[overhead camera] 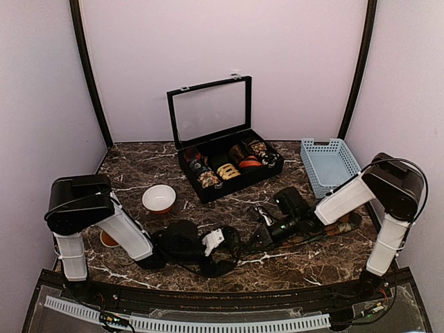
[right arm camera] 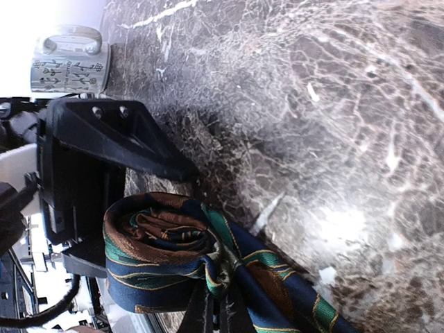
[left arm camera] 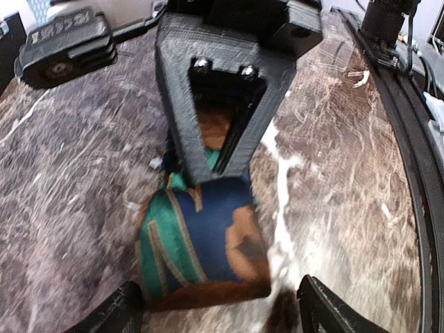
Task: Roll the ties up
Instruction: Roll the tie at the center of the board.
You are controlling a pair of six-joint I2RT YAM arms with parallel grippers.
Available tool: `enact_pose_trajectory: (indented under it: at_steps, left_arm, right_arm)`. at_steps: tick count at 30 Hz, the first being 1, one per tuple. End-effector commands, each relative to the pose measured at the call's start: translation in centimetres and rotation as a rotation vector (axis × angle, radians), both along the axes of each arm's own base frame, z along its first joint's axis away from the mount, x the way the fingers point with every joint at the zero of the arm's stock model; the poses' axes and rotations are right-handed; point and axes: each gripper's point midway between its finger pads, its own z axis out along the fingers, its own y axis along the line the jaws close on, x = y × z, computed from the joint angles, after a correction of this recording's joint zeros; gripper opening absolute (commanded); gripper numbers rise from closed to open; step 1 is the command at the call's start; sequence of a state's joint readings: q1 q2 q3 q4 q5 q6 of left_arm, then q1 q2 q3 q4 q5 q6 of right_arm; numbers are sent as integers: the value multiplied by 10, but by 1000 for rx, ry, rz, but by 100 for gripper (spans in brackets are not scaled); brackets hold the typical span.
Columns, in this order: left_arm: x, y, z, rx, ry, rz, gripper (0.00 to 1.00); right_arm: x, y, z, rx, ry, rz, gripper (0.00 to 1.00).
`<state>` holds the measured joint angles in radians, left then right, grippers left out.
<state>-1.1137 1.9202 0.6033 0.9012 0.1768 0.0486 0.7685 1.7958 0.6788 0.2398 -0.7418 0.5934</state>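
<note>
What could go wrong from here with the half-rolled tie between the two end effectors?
1. The left end effector stands open around the dark blue, green and brown patterned fabric necktie, so only the shut right end effector pinches it; the loose coil may unwind.
2. Both end effectors crowd the coil and may collide.
3. Its unrolled tail trails over the dark marble table and could drag the coil askew.

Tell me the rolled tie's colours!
The tie is dark blue, green and brown with thin gold lines; clearest in the right wrist view.
</note>
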Motion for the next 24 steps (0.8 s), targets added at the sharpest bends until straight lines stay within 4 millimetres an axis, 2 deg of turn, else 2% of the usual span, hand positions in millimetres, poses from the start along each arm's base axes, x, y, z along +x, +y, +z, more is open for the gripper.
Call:
enact_pose_trajectory:
  at_steps: [1,6,8,11,14,18,24]
  left_arm:
    - [2,-17,11,-125,-21,54,79]
    - [17,-27,8,-184,-44,122,79]
    - [19,-32,4,-169,-47,122,75]
    - [20,-37,-3,-126,-43,108,59]
    - [15,-30,-16,-43,-32,86,41]
    - [2,-9,-26,80,-14,48,27]
    - [-9,23,-39,280,-6,13,24]
  right_arm:
    - [-5,-25,-33,-87,32,-34,0]
    - [-6,-26,-37,-78,47,-50,0]
    - [-6,-25,-36,-70,46,-55,0]
    - [-3,-22,-29,-52,40,-65,0]
    - [-1,-18,-19,-23,39,-71,1]
    - [-1,-18,0,-4,28,-68,21]
    - [-7,1,46,102,33,-29,45]
